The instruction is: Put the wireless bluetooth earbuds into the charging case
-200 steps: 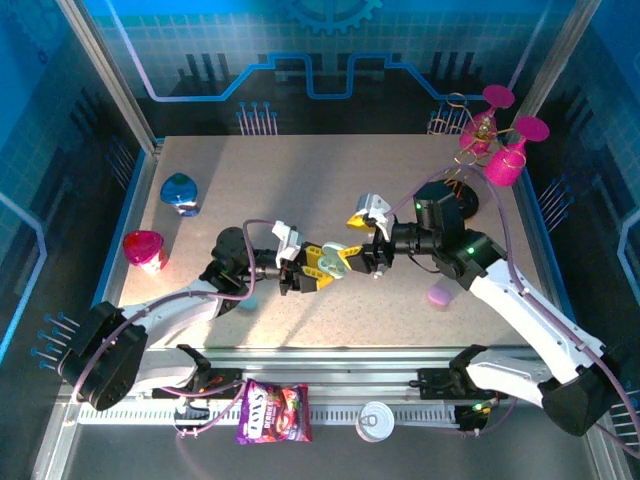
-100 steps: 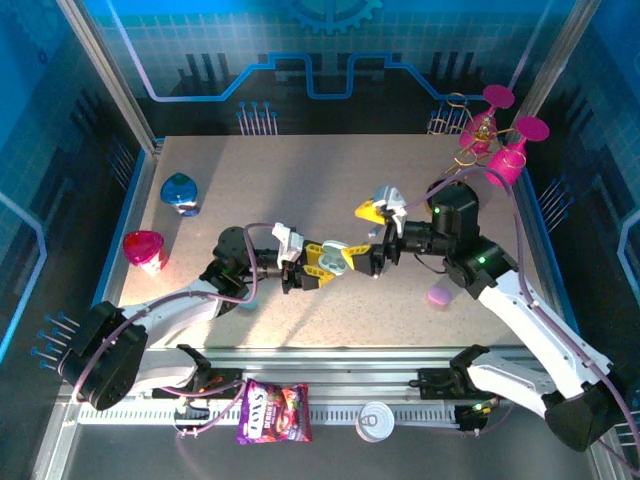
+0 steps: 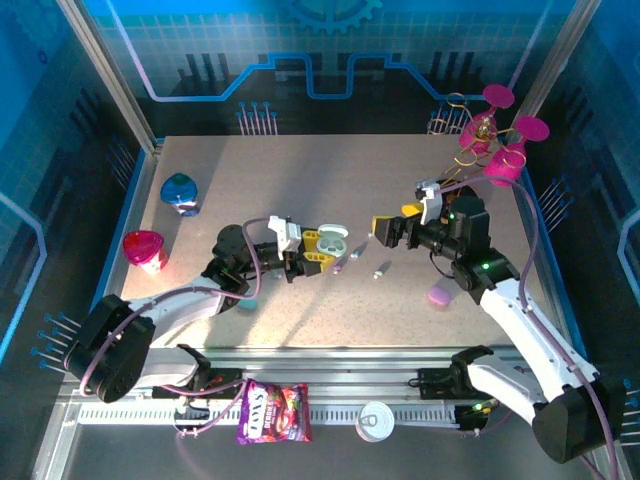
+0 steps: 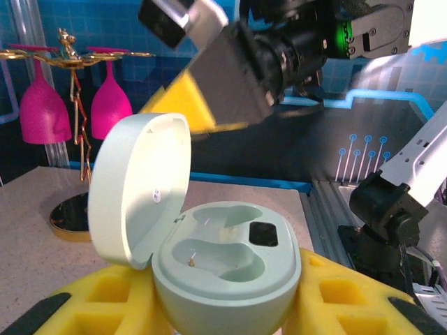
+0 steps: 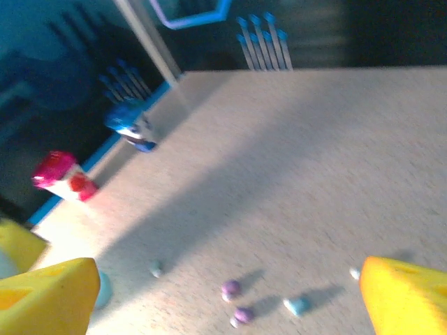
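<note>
Facing upward, open charging case [image 4: 227,269]

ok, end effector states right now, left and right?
Left end effector: closed on the open pale green charging case.
Right end effector: open, holding nothing.

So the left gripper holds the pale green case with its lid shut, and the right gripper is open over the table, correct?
Not quite. The left wrist view shows the lid open, not shut. The left gripper does hold the pale green case, and the right gripper is open over the table.
</note>
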`<state>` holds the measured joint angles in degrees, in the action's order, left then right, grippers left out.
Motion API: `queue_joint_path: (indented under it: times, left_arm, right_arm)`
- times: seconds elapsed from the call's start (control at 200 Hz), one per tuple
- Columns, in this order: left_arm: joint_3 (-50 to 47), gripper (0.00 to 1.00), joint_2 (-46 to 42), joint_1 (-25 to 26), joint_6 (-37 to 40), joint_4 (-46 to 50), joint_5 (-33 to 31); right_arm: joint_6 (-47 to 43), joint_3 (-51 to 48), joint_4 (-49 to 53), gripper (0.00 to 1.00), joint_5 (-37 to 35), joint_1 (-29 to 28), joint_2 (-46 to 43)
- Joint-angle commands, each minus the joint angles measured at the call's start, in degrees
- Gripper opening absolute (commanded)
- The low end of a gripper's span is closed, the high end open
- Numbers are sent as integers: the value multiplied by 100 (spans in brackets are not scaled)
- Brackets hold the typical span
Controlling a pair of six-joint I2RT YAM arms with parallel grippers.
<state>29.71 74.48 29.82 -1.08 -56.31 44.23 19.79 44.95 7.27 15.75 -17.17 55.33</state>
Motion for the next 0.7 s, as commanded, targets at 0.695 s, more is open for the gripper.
queue_joint_path:
  times: [0.695]
  left_arm:
    - [-287,19,-293,-71,273,-260,-106]
  right_arm:
    - [2731,-1212,115,65,-1818,-1159,1921]
